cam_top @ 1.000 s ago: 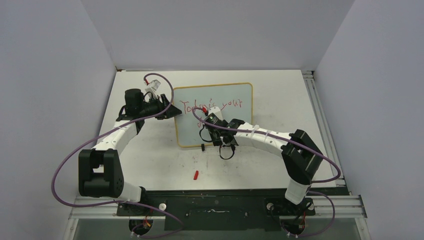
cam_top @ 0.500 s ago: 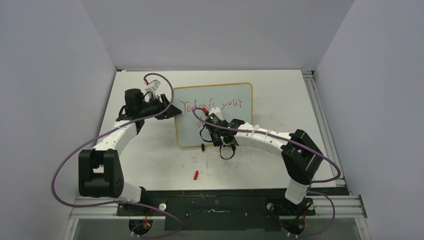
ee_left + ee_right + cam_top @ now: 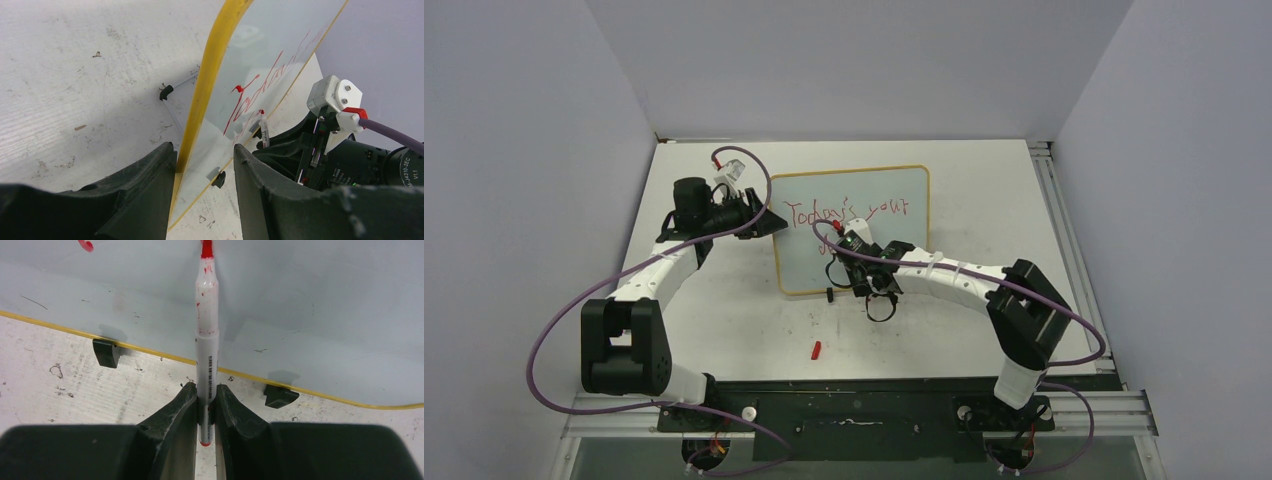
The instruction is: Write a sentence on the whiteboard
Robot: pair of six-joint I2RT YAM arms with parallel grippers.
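1. Pale grey walls on three sides; below, a white, scuffed table [image 3: 724, 310] with metal rails [image 3: 1064, 230] along its right edge.
2. Right gripper [image 3: 205, 390]: clamped tight on one marker [image 3: 206, 315], two fingers pinching the lower barrel, red tip up against the face of the whiteboard [image 3: 894, 185].
3. Left gripper [image 3: 204, 150]: part open over the whiteboard's left edge, one finger on either side of the yellow frame.
4. Counted: two arms, two grippers, one marker, one whiteboard, two black clip feet [image 3: 106, 352] along its near edge, one small red cap [image 3: 817, 349], two purple cables [image 3: 554, 330].
5. Whiteboard: at mid-table toward the far side, left gripper at its left edge, right gripper in front of its middle, near edge down on the table by its clip feet.
6. Sentence [image 3: 849, 210]: thin red handwriting, "Today's your" on the upper line; a second line beneath, mostly hidden behind the right gripper.
7. Edges and room: a broad stretch of white table between the whiteboard's right edge and the rails; a narrower strip between its far edge and the back wall; left wall close beside the left arm.
8. Red cap: alone on the table, well apart from the whiteboard, between its near edge and the arm bases.
9. Cables: one looping wide off each arm, the left one swinging out toward the left wall.
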